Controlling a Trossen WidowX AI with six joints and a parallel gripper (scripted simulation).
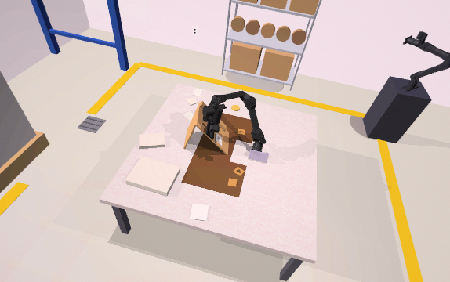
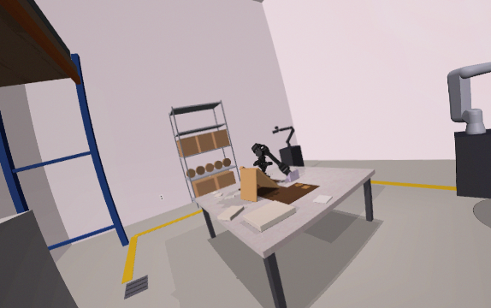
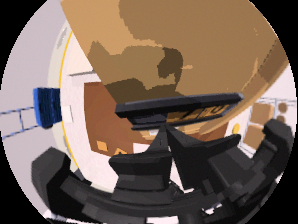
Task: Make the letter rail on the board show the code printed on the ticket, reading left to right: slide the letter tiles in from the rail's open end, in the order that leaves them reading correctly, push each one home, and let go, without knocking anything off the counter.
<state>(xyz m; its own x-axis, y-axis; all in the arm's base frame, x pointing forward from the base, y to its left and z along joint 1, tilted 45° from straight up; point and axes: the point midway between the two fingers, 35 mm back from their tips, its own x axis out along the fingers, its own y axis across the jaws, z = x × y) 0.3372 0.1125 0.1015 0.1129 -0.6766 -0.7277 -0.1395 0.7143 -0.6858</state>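
The wooden board (image 1: 190,132) (image 2: 249,185) (image 3: 215,45) stands tilted on the counter. Its dark letter rail (image 3: 175,106) crosses the wrist view; at least two tiles with dark characters show in its right part, too foreshortened to read surely. My gripper (image 1: 212,135) (image 3: 164,127) is shut and empty, its tips close at the rail's lower edge; contact cannot be told. Loose tiles lie on the brown mat: one tile (image 1: 241,131) at the back, another tile (image 1: 239,171) (image 3: 120,151) and a third tile (image 1: 232,182) (image 3: 102,146) at the front. A white card (image 1: 219,139), perhaps the ticket, is unreadable.
A large pale block (image 1: 153,175) (image 2: 269,215) and a smaller pale block (image 1: 151,140) (image 2: 231,212) lie left of the mat (image 1: 205,172) (image 3: 95,115). A white square (image 1: 199,211) (image 2: 322,198) is near the front edge. A yellow disc (image 1: 235,107) (image 3: 236,128) is at the back.
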